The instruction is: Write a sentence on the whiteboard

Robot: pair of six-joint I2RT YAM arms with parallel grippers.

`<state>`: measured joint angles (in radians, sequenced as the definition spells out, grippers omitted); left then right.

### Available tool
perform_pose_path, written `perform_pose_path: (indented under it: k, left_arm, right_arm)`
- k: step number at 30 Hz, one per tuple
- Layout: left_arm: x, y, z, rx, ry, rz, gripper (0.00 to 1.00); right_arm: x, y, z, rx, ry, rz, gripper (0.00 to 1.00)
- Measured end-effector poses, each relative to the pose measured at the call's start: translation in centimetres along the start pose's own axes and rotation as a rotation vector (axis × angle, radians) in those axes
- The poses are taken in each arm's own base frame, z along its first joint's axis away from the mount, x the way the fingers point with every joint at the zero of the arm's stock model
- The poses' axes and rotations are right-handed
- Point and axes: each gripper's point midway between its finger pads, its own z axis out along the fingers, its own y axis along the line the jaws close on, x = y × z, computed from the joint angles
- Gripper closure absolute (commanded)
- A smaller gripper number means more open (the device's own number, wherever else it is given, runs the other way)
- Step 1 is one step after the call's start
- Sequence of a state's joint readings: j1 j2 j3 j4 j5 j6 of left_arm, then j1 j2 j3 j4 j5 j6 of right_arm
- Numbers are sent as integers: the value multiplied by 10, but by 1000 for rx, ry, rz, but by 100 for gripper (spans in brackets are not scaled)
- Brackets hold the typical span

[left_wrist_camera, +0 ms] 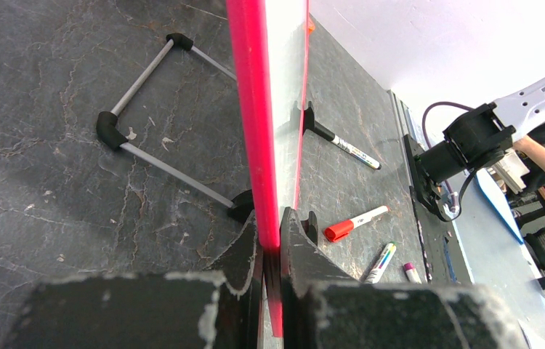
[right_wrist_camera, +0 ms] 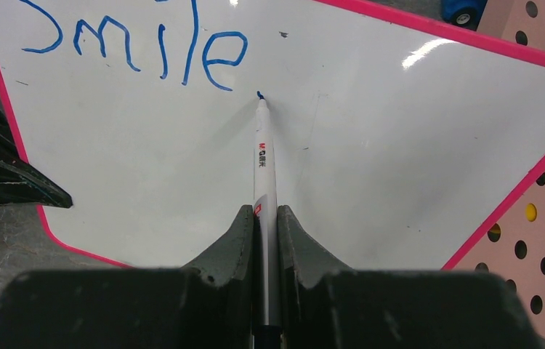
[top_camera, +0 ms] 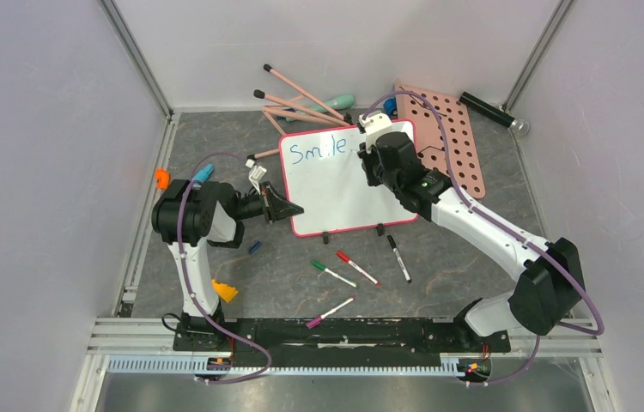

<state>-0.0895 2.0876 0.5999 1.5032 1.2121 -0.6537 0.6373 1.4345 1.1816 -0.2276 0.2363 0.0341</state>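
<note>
Right wrist view alone shows white blue-tipped marker [right_wrist_camera: 263, 160], pinched in right claw [right_wrist_camera: 266, 212], touching glossy pink-rimmed whiteboard [right_wrist_camera: 371, 145] beside blue handwritten text [right_wrist_camera: 146, 47]; left claw [left_wrist_camera: 269, 225], forearm level, clamps the rim.

Top looks down; both wrists closely share the whiteboard [top_camera: 336, 193]

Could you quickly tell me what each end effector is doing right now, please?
Left end effector: closed on the whiteboard rim.
Right end effector: closed on the blue marker.

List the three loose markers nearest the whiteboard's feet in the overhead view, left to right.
Green-capped white marker → red-capped white marker → black-capped white marker.
</note>
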Motion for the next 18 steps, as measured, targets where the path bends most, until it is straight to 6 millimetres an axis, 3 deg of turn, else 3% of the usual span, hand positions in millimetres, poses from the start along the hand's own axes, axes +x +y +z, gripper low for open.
perform_pose_path:
  k: [18]
  left_arm:
    - [0,0,0,0,0,0,98]
  right_arm:
    - [8,5,-6,-40,22,-3,100]
